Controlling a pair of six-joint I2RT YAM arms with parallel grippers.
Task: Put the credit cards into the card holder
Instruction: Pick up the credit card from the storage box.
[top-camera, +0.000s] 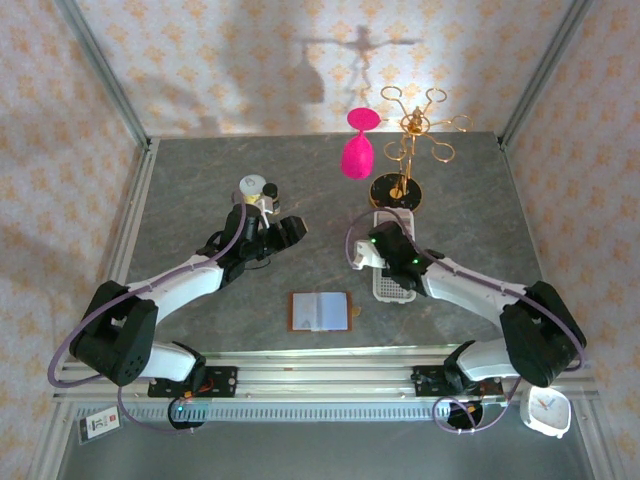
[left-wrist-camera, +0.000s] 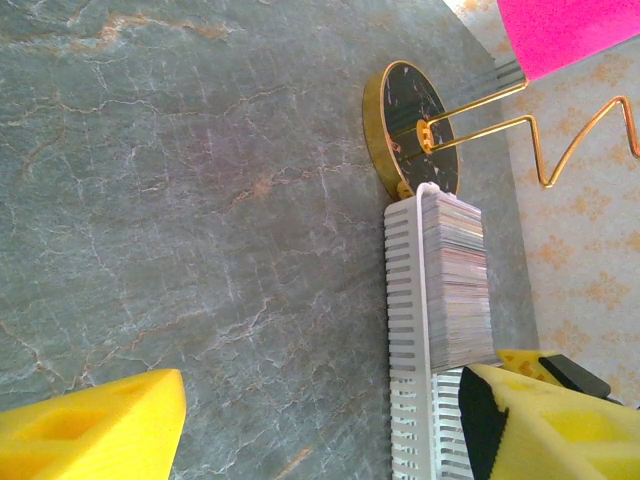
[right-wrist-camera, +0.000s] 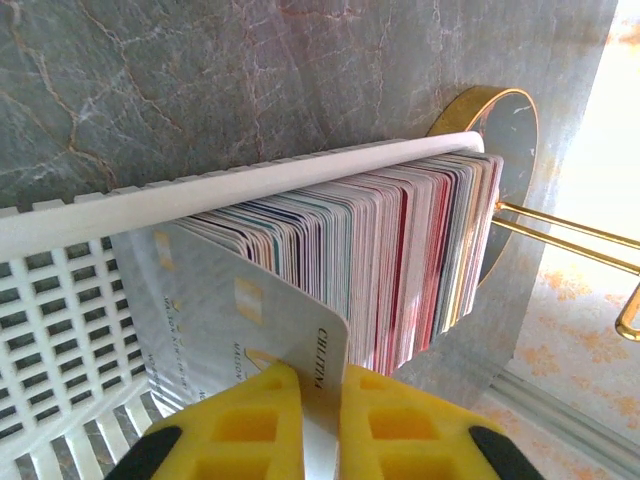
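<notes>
Your right gripper (right-wrist-camera: 320, 405), bottom centre of its wrist view, is clamped on the front credit card (right-wrist-camera: 220, 310) of the stack (right-wrist-camera: 420, 250) standing in the white tray (right-wrist-camera: 60, 300); the card holder (top-camera: 320, 311) lies open lower-centre overhead.

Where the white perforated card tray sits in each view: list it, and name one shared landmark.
Top external: white tray right of centre, under the right arm.
Left wrist: tray right of middle, reaching the bottom edge.
Right wrist: tray across the left, cards standing in it.
Shared landmark: gold-rimmed round stand base at the tray's far end.
</notes>
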